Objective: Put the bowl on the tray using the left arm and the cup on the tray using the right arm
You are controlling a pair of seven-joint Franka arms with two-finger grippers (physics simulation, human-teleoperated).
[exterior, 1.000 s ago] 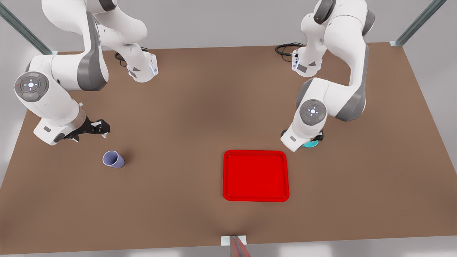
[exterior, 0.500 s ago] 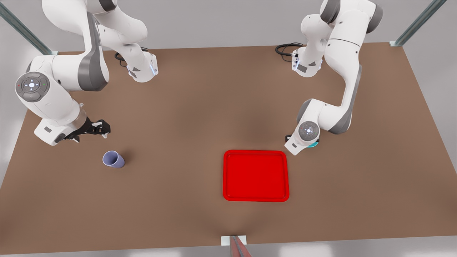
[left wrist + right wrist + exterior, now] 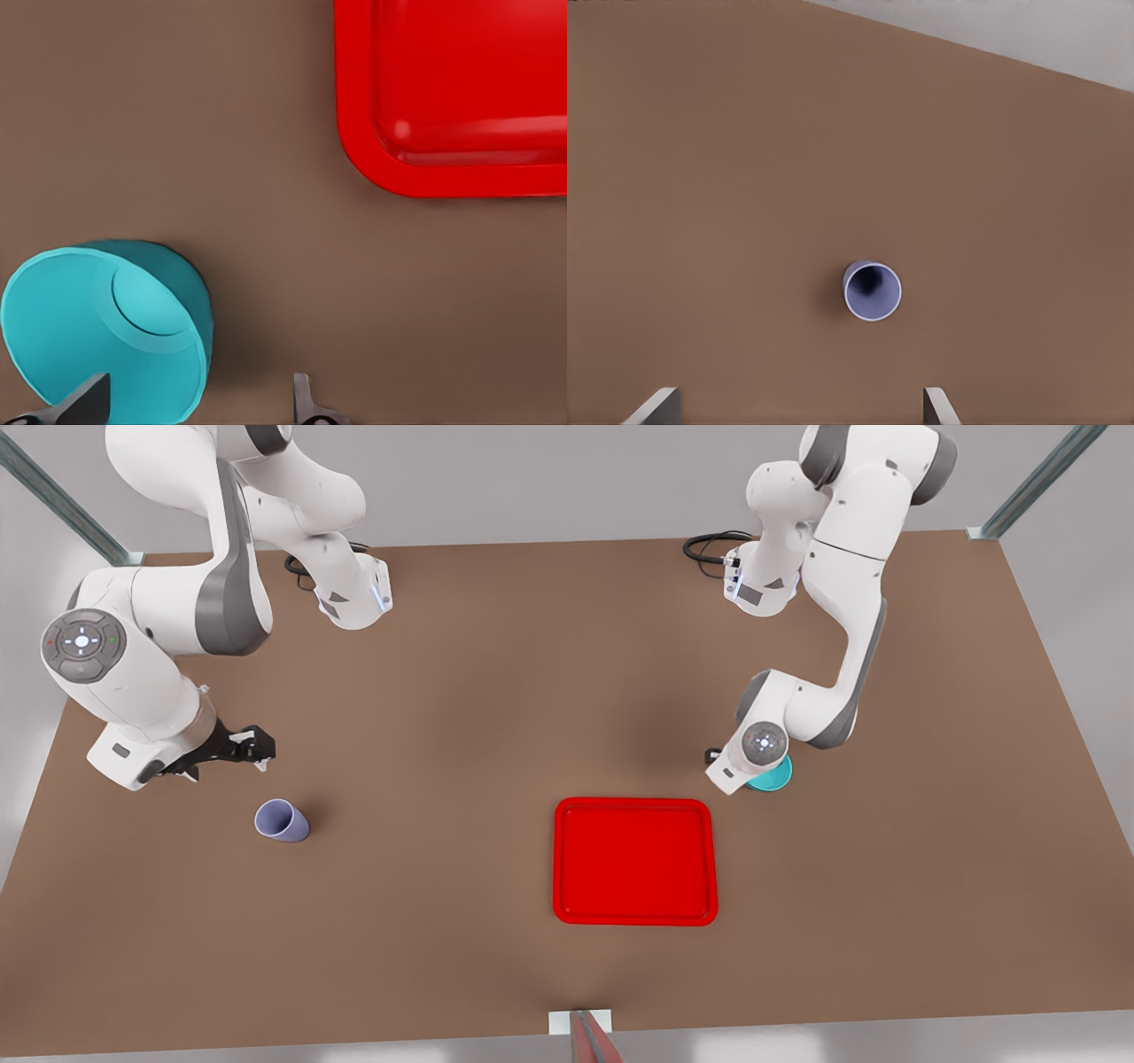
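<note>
Left wrist view, left jaws (image 3: 195, 403) open astride bowl (image 3: 106, 332) rim, right jaws (image 3: 799, 405) open, cup (image 3: 873, 290) in right wrist view

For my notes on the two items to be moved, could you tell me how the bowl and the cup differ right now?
The bowl is teal and wide; the cup is lavender and narrower. The left gripper has one finger inside the bowl; the right gripper, open, is apart from the cup. Both are off the tray.

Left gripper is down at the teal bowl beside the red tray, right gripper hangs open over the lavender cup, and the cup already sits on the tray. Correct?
Not quite: the front view shows the small lavender cup standing on the brown table, far from the flat red tray. The rest holds: left gripper at the round teal bowl, right gripper open above the cup.
</note>
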